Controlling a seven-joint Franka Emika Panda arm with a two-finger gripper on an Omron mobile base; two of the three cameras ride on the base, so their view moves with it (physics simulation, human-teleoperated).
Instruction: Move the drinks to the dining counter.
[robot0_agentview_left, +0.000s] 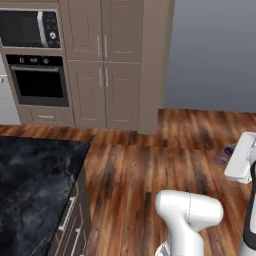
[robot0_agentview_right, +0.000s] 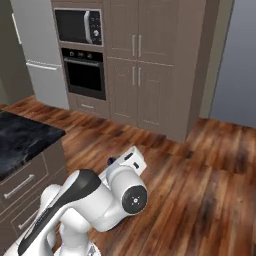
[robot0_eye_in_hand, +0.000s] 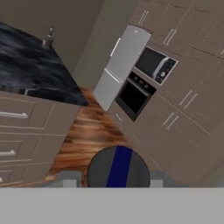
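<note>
Purple-blue can sits clamped in the end effector.

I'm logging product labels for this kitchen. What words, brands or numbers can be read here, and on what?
None can be read.
Microwave: its control panel shows pale marks, too blurred to read.
Oven: small marks on the top strip, too small to read.
Can between the gripper fingers: a plain blue stripe, no lettering visible.

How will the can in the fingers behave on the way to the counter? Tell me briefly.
The can looks round and smooth-sided, so it could slip or twist between the fingers. It seems small, so it is probably light. Laid on its side, it would likely roll.
</note>
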